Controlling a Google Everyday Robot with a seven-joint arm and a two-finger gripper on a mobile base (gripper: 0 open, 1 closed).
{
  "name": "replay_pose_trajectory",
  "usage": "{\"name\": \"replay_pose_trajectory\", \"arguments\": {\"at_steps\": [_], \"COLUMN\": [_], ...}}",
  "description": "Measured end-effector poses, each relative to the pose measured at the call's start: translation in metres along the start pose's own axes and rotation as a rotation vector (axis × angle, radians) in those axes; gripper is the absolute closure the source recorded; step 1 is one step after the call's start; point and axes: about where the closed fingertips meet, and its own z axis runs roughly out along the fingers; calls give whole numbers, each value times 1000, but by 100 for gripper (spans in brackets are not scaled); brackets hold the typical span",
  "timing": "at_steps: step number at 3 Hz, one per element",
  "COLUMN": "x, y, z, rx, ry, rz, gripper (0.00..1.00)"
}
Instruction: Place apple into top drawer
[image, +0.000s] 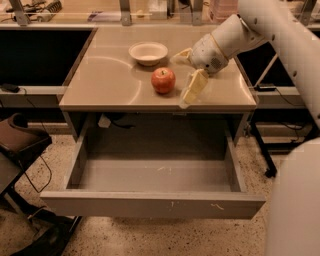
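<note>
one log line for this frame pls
phase: pre-grasp | gripper: open, just right of apple, not gripping | apple: on tabletop near bowl | top drawer: pulled open, apple not inside

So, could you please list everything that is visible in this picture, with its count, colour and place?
apple: one, red with a yellow blush, on the table top near the front edge
bowl: one, white, on the table top just behind the apple
table: one, beige top, centre of the view
top drawer: one, grey, pulled open under the table top, small white scuffs on its front
chair: one, brown, partly in view at the left edge
floor: speckled beige, under the drawer
arm: one, white, reaching in from the right
gripper: one, pale yellow fingers, open, over the table just right of the apple
</note>
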Motion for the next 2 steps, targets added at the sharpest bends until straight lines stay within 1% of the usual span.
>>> {"name": "replay_pose_trajectory", "arguments": {"at_steps": [1, 2], "x": [-25, -38], "y": [-43, -57], "z": [23, 5], "rx": [-2, 38], "ry": [-239, -294], "rz": [-1, -21], "gripper": [0, 0]}}
